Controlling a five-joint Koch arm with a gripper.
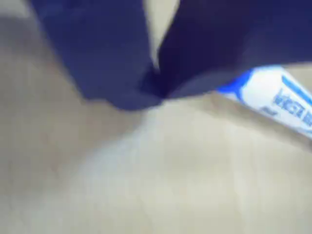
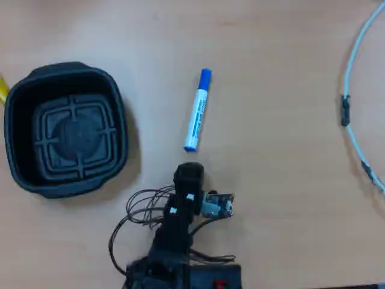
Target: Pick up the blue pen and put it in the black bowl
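Overhead view is showing the blue pen [image 2: 197, 110] lying flat near centre frame, cap toward the top, w/ the arm reaching up from the bottom edge and the gripper [image 2: 189, 174] sitting just below the pen's lower end, not touching it. The black bowl [image 2: 118, 99] is sitting empty at left, well apart from the pen.

Wrist view is blurry: two dark jaws are filling the upper half, meeting in a V at their tips w/ a pale gap above, so they're looking closed or nearly so and holding nothing. You're seeing the pen [image 1: 278, 97] poking out at right, beside the jaws, not between them.

Risks, as I'm judging them: if you're driving fwd w/ jaws this narrow, you're likely nudging the pen's end and rolling or skidding it away, since the barrel is round. You're also off to one side of it, so a close here is probably pinching air. Open wider and recentre first.

Table [image 2: 277, 198] is a smooth pale wood-look surface, evenly lit. A pale cable [image 2: 351, 72] is curving down the right edge; something yellow is peeking in at far left.
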